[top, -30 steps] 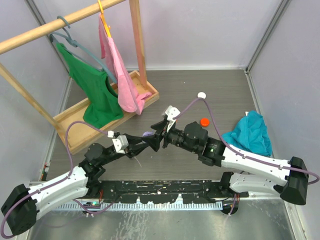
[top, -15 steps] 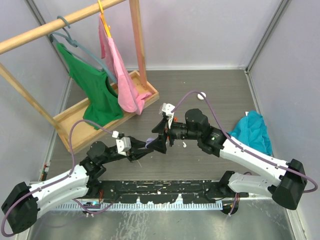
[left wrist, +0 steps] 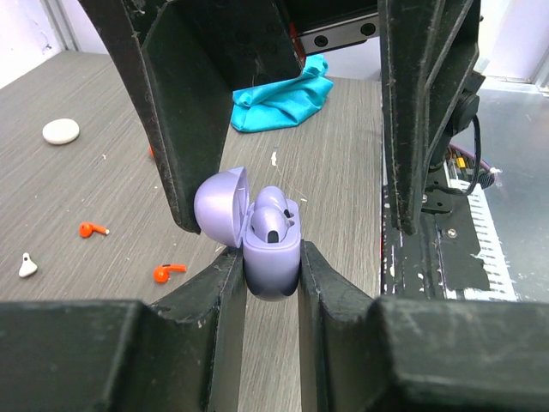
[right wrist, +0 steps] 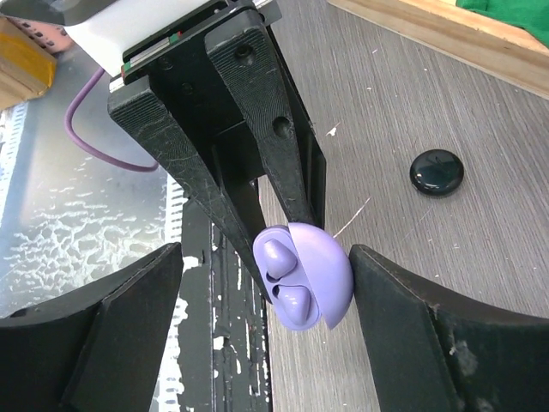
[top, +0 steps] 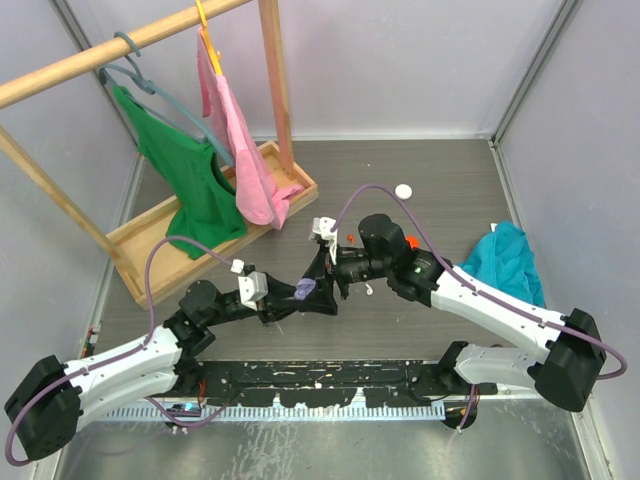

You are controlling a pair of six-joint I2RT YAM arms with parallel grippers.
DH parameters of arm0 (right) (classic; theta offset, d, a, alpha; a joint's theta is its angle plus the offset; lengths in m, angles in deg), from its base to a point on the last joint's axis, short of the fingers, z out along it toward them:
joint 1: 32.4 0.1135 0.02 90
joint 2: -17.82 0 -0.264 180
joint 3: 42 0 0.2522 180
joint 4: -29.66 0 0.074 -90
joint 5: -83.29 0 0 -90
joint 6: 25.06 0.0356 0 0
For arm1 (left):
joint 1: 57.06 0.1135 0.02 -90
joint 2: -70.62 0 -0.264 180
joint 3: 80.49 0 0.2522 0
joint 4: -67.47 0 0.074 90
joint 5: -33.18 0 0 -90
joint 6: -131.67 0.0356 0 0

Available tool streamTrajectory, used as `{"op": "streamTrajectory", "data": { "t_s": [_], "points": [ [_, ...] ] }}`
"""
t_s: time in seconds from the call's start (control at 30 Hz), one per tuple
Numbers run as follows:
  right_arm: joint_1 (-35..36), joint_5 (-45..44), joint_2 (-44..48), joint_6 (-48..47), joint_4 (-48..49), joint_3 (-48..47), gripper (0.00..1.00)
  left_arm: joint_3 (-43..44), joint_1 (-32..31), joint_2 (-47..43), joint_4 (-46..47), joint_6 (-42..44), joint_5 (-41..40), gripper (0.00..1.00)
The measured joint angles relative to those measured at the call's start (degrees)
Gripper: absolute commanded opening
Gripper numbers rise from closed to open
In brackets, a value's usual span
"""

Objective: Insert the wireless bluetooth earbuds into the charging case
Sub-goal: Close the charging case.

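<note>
- Arms are meeting well above the table in front of their bases; the left gripper point(left wrist: 272, 257) is clenching the lilac charging case point(left wrist: 271, 251) by its lower body, and the right gripper point(right wrist: 264, 257) is standing released, with its fingers point(right wrist: 129, 326) spread to either side of the case and one touching the open lid.
- Case is sitting dead ahead of the right gripper, between its open fingers, with the domed lid point(left wrist: 221, 206) hinged back to one side and the open mouth facing that gripper.
- Two lilac earbuds point(right wrist: 279, 255) are lying side by side in the wells, apparently seated, their row running along the left gripper's fingers.
- Judging by this, the right arm is the free one and the nearer to the lid, so any closing push is coming from its side.
- Loose buds are lying down on the table well beyond the left gripper's fingertips and off to its left: two red ones point(left wrist: 90, 229) and a white one point(left wrist: 27, 267).
- Compared with a second ago, the right arm is reaching further across towards the left arm, the case is sitting lower and nearer the bases, and the right fingers are wider apart.
</note>
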Motion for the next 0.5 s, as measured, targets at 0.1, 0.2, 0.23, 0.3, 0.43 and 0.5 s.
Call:
{"op": "streamTrajectory", "data": {
  "t_s": [0.1,0.2,0.23,0.3,0.43,0.5],
  "points": [
    [-0.2,0.4,0.0,-1.2,-1.0,-0.4,0.82,0.0,-0.1,0.1,0.0,-0.2,-0.6,0.0],
    [-0.3,0.4,0.2,-2.4,-1.9,-0.7,0.82,0.0,-0.1,0.2,-0.7,-0.5,-1.3,0.0],
    [-0.3,0.3,0.3,-2.8,-2.3,-0.8,0.82,0.0,-0.1,0.2,-1.0,-0.6,-1.7,0.0],
    [-0.3,0.8,0.9,-3.1,-3.1,-0.9,0.82,0.0,-0.1,0.5,-1.7,-1.1,-3.3,0.0],
    [-0.4,1.0,1.6,-3.9,-4.2,-0.9,0.81,0.1,-0.3,0.8,-2.4,-1.6,-5.0,0.0],
    [-0.4,0.8,1.6,-4.3,-4.4,-0.9,0.81,0.1,-0.3,0.8,-2.8,-1.9,-5.5,0.0]
  ]
}}
